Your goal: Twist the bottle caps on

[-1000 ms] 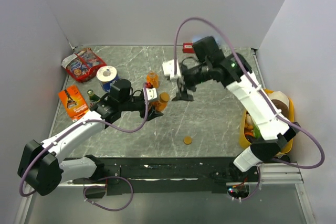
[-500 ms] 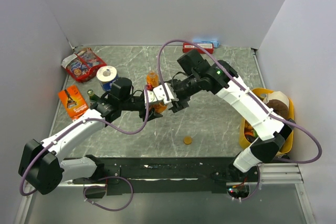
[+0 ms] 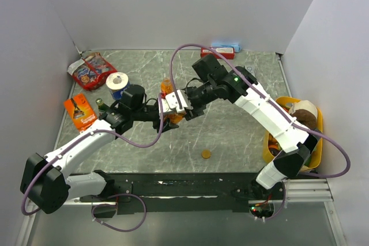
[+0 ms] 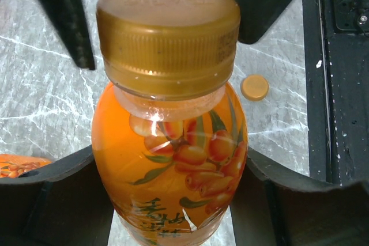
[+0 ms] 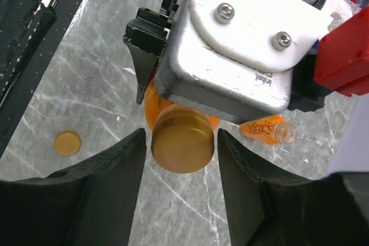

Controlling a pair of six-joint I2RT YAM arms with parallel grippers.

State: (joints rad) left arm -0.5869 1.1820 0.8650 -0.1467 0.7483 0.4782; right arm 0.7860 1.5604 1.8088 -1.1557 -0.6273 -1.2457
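My left gripper [image 4: 173, 200] clamps a bottle [image 4: 173, 159]; my right gripper [image 5: 181, 136] straddles its cap [image 5: 183, 141].
The left fingers press both sides of the bottle near the middle of the table [image 3: 242, 131], cap upward. My right fingers stand open, a thin gap on either side of the cap. The loose cap [image 3: 206, 154] lies flat nearer the bases. The second bottle [image 3: 167, 86], uncapped, is just beyond the held one.
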